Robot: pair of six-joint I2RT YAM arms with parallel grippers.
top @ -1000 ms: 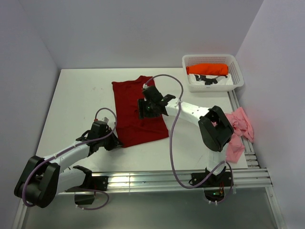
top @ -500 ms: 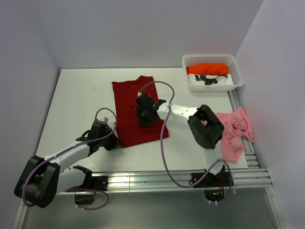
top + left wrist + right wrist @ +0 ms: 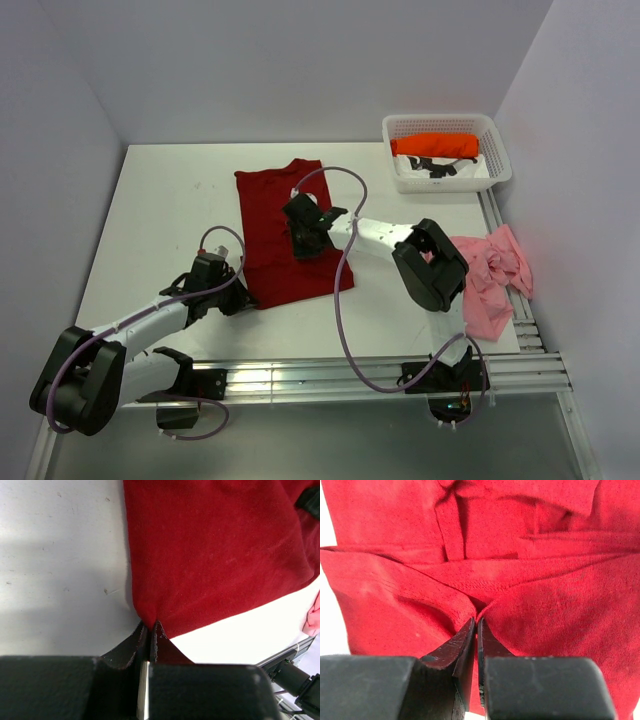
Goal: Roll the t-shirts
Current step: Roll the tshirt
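1. I've got L gripper (image 3: 150, 628) pinched tight on near-left corner of dark red shirt (image 3: 265, 215), lying flat on worktop (image 3: 170, 200).
2. R gripper (image 3: 476, 622) clamped on a fold mid-shirt.
3. Rest: pink shirt (image 3: 495, 275) crumpled at worktop's right edge, orange shirt (image 3: 435, 145) in basket (image 3: 450, 184).

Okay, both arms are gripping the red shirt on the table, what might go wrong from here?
1. The left end effector pinches only the very corner of the dark red t-shirt; a pull may slip it free.
2. The right end effector grips a bunched fold mid-cloth, so the roll may start crooked.
3. The pink t-shirt lies crumpled at the right edge of the table and might slide off.
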